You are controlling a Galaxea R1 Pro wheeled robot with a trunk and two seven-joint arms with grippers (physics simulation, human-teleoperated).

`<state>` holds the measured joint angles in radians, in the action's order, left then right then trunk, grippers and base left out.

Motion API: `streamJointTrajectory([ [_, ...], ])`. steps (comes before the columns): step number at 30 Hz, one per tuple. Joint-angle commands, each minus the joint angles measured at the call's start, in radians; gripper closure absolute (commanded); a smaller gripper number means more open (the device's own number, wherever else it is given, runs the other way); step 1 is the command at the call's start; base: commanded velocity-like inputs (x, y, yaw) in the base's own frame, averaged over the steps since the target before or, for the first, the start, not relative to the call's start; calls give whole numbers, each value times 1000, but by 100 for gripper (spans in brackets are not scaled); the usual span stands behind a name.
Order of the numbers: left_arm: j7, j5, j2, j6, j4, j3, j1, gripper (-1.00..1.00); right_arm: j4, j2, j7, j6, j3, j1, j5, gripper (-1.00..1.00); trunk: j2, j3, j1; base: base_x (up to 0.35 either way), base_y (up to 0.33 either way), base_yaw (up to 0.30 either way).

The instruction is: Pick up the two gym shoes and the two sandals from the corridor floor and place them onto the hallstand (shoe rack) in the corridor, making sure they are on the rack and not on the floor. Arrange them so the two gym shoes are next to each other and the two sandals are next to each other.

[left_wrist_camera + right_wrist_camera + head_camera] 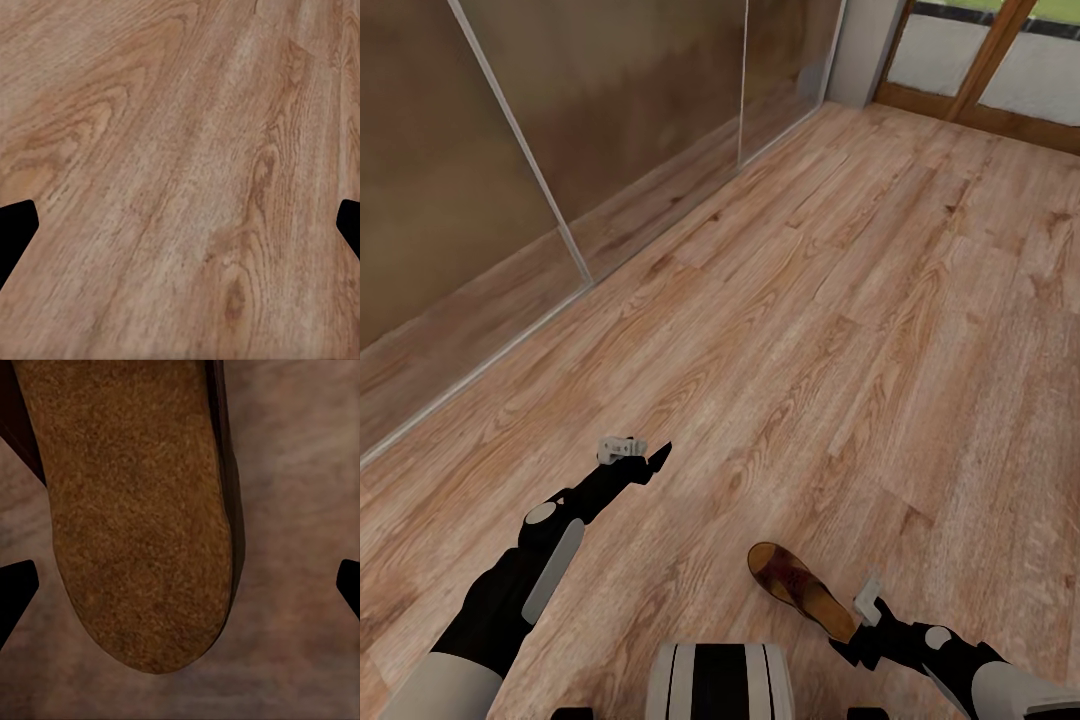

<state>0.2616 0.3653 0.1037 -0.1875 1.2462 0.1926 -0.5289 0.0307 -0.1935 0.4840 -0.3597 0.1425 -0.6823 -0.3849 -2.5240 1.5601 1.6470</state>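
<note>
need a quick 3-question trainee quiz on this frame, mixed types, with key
1. True or false: the left gripper holds a shoe.
2. The sandal lies: A) on the rack B) on the floor by the right gripper C) against the glass wall.
3. Fill in: in the right wrist view, the sandal's tan ____ sits between the open fingertips.

Key:
1. False. It is open over bare floor.
2. B
3. footbed
</note>
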Motion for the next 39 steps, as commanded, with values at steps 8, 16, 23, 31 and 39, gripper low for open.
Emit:
streamJointTrajectory([
  [8, 1, 11, 1, -7, 1, 1, 0, -100, 0, -1, 1, -4, 8, 0, 3, -100, -2, 29, 3, 0, 0, 0],
  [16, 1, 11, 1, -7, 1, 1, 0, -100, 0, -1, 1, -4, 8, 0, 3, -100, -2, 42, 3, 0, 0, 0],
  [23, 1, 11, 1, -7, 1, 1, 0, -100, 0, -1, 1, -4, 8, 0, 3, -100, -2, 44, 3, 0, 0, 0],
  [31, 1, 11, 1, -7, 1, 1, 0, -100, 0, -1, 1, -4, 8, 0, 3, -100, -2, 44, 3, 76, 42, 0],
  [39, 1, 11, 1, -7, 1, 1, 0, -100, 0, -1, 1, -4, 8, 0, 3, -100, -2, 44, 3, 7, 4, 0],
])
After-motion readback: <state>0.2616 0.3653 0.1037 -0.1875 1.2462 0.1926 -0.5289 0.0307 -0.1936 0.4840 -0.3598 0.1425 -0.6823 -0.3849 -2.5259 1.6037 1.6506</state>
